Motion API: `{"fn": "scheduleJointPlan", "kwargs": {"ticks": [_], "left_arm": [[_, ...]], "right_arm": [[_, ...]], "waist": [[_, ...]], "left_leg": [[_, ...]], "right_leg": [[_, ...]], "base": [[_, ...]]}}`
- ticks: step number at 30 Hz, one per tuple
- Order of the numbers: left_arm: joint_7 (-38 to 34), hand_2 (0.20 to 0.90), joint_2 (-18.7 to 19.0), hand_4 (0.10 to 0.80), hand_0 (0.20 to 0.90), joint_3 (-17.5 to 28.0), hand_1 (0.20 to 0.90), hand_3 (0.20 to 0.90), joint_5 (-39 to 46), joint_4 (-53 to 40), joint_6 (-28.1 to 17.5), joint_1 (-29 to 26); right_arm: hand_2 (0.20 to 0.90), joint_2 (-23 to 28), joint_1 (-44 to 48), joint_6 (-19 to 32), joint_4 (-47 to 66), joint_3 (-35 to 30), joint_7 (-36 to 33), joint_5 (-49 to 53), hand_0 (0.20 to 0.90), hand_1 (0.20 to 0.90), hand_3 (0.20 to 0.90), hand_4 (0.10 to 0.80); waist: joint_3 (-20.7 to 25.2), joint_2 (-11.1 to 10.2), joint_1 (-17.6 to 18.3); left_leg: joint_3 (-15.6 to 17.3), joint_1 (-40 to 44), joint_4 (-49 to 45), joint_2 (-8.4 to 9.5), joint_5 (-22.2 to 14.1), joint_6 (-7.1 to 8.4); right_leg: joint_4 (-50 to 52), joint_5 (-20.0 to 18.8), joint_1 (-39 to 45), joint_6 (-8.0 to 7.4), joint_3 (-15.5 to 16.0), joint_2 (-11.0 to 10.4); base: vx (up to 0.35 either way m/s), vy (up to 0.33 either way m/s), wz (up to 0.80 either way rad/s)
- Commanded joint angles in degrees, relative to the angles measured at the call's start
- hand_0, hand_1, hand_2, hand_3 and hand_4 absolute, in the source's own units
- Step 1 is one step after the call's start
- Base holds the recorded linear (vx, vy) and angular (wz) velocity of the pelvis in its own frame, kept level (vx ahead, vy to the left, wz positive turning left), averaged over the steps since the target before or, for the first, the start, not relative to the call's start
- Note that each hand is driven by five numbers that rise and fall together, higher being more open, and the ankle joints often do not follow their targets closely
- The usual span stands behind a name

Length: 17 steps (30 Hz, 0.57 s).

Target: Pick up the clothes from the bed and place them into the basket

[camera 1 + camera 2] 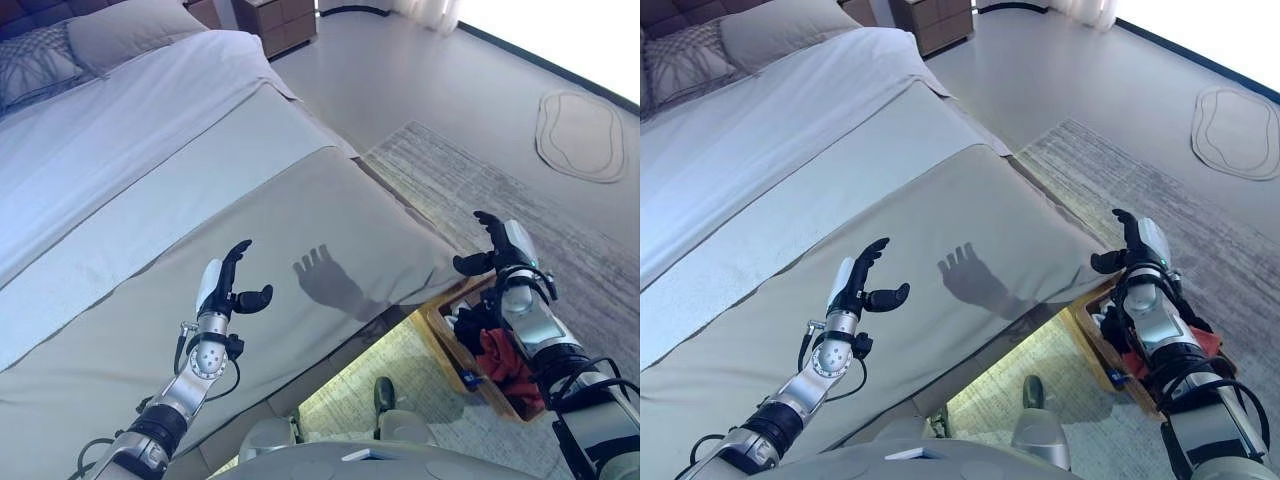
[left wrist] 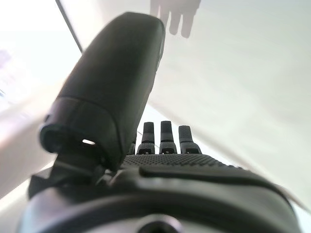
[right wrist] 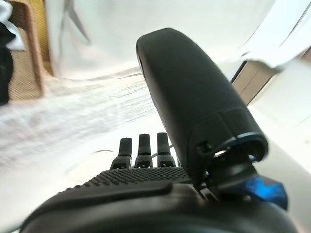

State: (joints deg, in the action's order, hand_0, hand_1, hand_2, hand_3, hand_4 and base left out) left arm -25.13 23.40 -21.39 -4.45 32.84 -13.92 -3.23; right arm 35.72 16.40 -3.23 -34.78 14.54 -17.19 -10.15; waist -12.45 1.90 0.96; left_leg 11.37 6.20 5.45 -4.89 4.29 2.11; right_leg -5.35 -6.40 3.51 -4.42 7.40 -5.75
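My left hand [image 1: 222, 285] is open and empty, held above the beige cover of the bed [image 1: 150, 300] near its foot end; it also shows in the left wrist view [image 2: 165, 138]. My right hand [image 1: 505, 250] is open and empty, raised above the wicker basket [image 1: 440, 335] that stands on the rug beside the bed's corner. Red clothes [image 1: 510, 365] and dark clothes [image 1: 470, 320] lie in the basket, partly hidden by my right arm. The basket's rim shows in the right wrist view [image 3: 31, 53]. The bed cover near both hands is bare.
Pillows [image 1: 110, 35] lie at the head of the bed. A wooden nightstand [image 1: 280, 22] stands beyond it. A grey rug [image 1: 470, 170] covers the floor beside the bed, and a small oval mat [image 1: 580, 135] lies farther right.
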Motion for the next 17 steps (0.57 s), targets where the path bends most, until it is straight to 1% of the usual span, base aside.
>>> {"fn": "scheduleJointPlan", "kwargs": {"ticks": [1,4,8,15,17], "left_arm": [[-3.01,0.9,-0.02,0.8,0.9,2.38,0.9,0.9,-1.48,1.34,-3.75,-2.53],[-2.19,0.9,0.08,0.8,0.9,3.11,0.9,0.9,-2.4,1.37,-3.22,-0.93],[-0.23,0.9,0.44,0.8,0.9,3.94,0.9,0.9,-3.04,2.04,-3.16,-0.07],[2.22,0.9,0.56,0.8,0.9,4.08,0.9,0.9,-3.44,3.11,-2.6,-0.36],[4.38,0.9,0.62,0.8,0.9,3.95,0.9,0.9,-2.82,3.16,-3.11,-0.6]], "right_arm": [[0.9,1.54,1.9,4.96,2.77,1.1,-4.01,-4.45,0.9,0.9,0.9,0.8],[0.9,0.71,0.0,5.0,4.73,1.63,-3.31,-6.69,0.9,0.9,0.9,0.8],[0.9,-0.29,-1.17,5.33,5.09,2.4,-3.18,-6.46,0.9,0.9,0.9,0.8],[0.9,-3.1,-1.95,3.96,4.08,4.85,-1.97,-5.73,0.9,0.9,0.9,0.8],[0.9,-3.95,-2.34,4.07,3.69,5.17,-1.92,-5.03,0.9,0.9,0.9,0.8]], "waist": [[6.21,-2.68,-0.39],[6.84,-3.06,-1.37],[7.36,-3.29,-2.58],[7.68,-3.44,-4.03],[7.67,-3.48,-4.29]], "left_leg": [[-1.93,1.55,-0.45,-1.08,-6.31,0.89],[-2.63,1.28,-0.45,-0.92,-6.39,0.77],[-3.41,0.88,-0.45,-0.64,-6.53,0.63],[-4.38,0.74,-0.45,-0.24,-6.82,0.31],[-4.65,0.78,-0.45,-0.12,-6.88,0.19]], "right_leg": [[0.61,4.71,1.92,-0.11,0.81,-0.83],[0.44,4.85,2.33,-0.39,1.9,-1.18],[0.35,5.12,2.73,-0.62,3.15,-1.55],[0.35,5.48,3.34,-0.85,4.6,-1.93],[0.35,5.48,3.56,-0.94,4.85,-2.1]], "base": [[0.038,0.015,0.1],[0.035,0.002,0.13],[0.014,-0.009,0.13],[0.005,-0.009,0.1],[-0.002,-0.001,0.12]]}}
